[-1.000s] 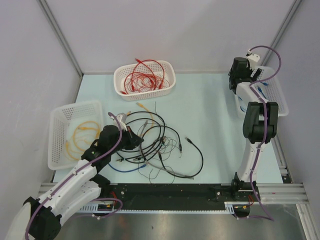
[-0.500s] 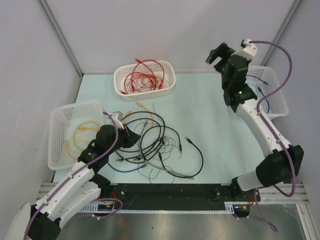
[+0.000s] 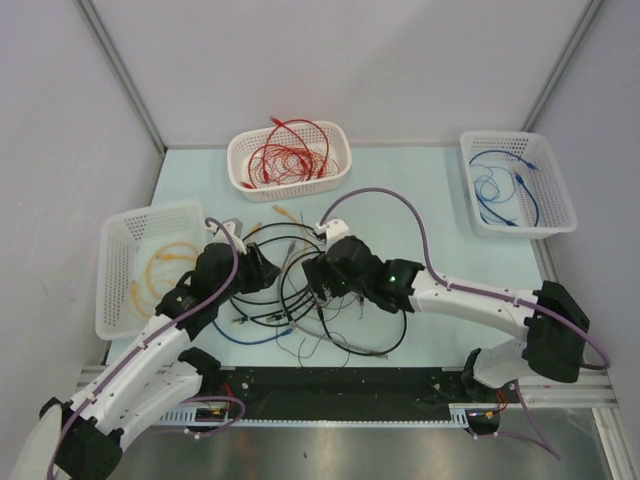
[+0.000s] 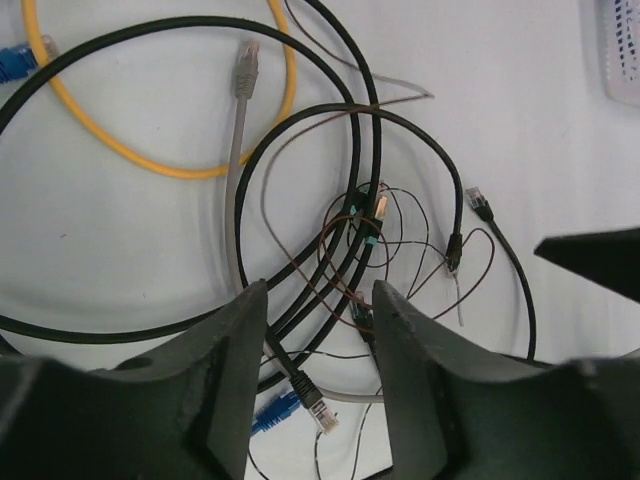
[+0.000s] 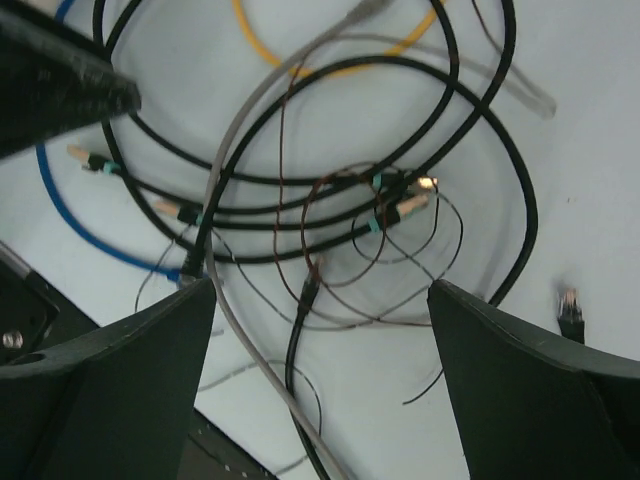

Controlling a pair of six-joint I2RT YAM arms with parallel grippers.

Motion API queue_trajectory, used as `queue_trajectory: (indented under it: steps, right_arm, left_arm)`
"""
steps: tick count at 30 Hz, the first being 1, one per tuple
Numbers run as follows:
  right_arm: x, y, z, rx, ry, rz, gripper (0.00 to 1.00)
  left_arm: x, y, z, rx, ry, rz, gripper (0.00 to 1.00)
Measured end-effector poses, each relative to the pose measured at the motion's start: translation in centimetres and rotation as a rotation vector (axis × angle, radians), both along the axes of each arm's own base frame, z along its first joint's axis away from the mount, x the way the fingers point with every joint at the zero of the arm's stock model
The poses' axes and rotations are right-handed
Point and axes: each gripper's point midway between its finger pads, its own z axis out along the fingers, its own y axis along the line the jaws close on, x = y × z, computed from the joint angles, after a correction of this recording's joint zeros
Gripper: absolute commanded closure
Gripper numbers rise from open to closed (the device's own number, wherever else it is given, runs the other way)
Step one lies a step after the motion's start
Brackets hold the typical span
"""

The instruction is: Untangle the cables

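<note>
Here, left tool (image 4: 320, 310) and right tool (image 5: 320, 300) overhang cables (image 4: 365, 215).

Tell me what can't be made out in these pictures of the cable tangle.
Top view: the middle of the tangle is covered by the left arm and right arm; their jaws are hidden.
Left wrist view: the black cable loops run off the left edge.
Right wrist view: the thin brown wires are blurred, crossings untraceable.

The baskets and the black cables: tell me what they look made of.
Baskets: probably moulded white plastic, going by the open lattice walls and the thick, smooth rim. Black cables: a flexible rubbery or plastic sheath, smooth and fairly matt, lying in soft loops. Whatever is inside the sheath cannot be seen.
</note>
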Motion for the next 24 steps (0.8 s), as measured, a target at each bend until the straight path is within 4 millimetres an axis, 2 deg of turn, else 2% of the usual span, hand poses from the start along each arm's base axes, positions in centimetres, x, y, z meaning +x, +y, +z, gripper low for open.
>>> queue_trajectory:
  steps: [3, 6, 8, 9, 10, 16, 18, 21, 22, 24]
  right_arm:
    - [-1.8, -1.3, -0.3, -0.007, 0.004, 0.02, 0.11]
    - [-2.3, -2.9, 0.6, 0.024, -0.015, -0.001, 0.12]
    - [-2.6, -3.5, 1.4, 0.051, -0.027, -0.009, 0.15]
    - [-2.7, -3.6, 1.6, 0.058, -0.03, -0.008, 0.16]
    - [-2.9, -3.6, 1.8, 0.069, -0.038, -0.005, 0.16]
    - [-3.2, -2.1, 2.0, 0.092, -0.063, 0.011, 0.17]
    - [-2.3, -2.2, 2.0, 0.109, -0.06, -0.012, 0.18]
    - [-0.5, -3.0, 2.3, 0.132, -0.055, -0.061, 0.19]
    - [-0.1, -3.3, 2.3, 0.137, -0.054, -0.076, 0.2]
    - [0.6, -3.9, 2.5, 0.143, -0.055, -0.1, 0.2]
  left_arm:
    - [0.1, 0.0, -0.6, 0.012, 0.023, 0.005, 0.32]
    - [0.1, 0.0, -1.3, 0.025, 0.046, 0.005, 0.27]
    - [0.1, 0.1, -1.4, 0.028, 0.049, 0.008, 0.19]
    - [0.1, 0.2, -1.3, 0.03, 0.045, 0.014, 0.12]
    - [0.2, 0.4, -1.2, 0.034, 0.039, 0.025, 0.01]
    - [1.5, 2.6, -0.7, 0.081, 0.001, 0.142, 0.0]
    - [2.5, 3.1, -0.5, 0.089, 0.011, 0.177, 0.0]
    - [4.6, 3.7, -0.8, 0.11, 0.054, 0.224, 0.07]
    - [5.2, 3.8, -1.1, 0.12, 0.074, 0.233, 0.14]
    - [5.9, 3.4, -1.9, 0.125, 0.107, 0.233, 0.21]
